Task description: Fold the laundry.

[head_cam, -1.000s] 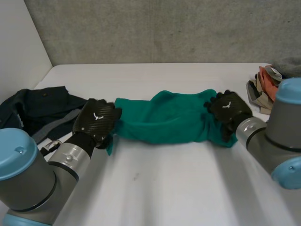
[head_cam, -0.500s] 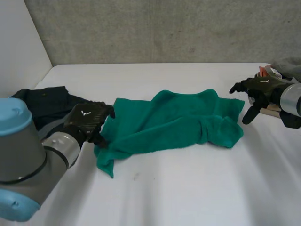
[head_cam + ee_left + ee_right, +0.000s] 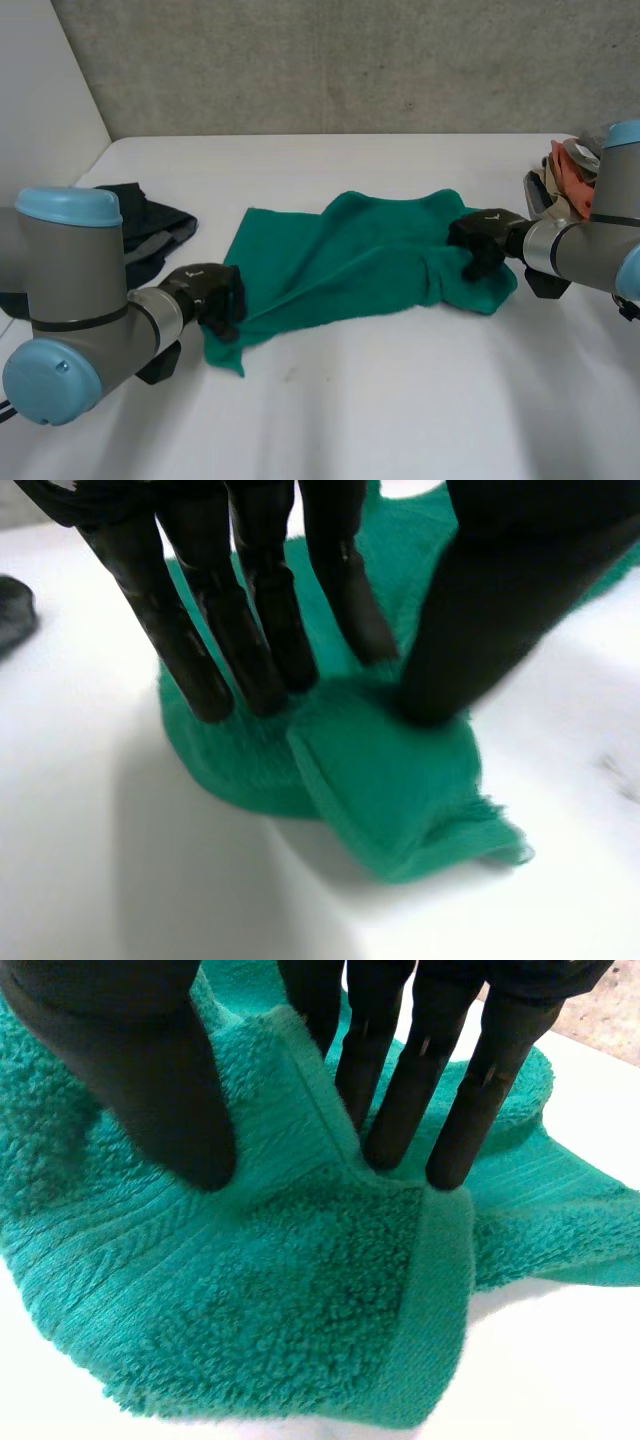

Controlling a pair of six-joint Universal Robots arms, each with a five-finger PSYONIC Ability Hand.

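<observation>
While the green towel (image 3: 350,255) lay rumpled mid-surface (image 3: 420,400) in the head view, its near-left corner was covered by the left hand (image 3: 205,295) and its right end by the right hand (image 3: 482,240). A dark garment (image 3: 150,222) and a clothes pile (image 3: 560,180) were seen at opposite edges.

Left wrist view: a doubled-over towel corner was pinched between fingers (image 3: 255,630) and thumb (image 3: 470,630).

Right wrist view: a raised hem ridge was pinched between fingers (image 3: 400,1080) and thumb (image 3: 140,1070).
</observation>
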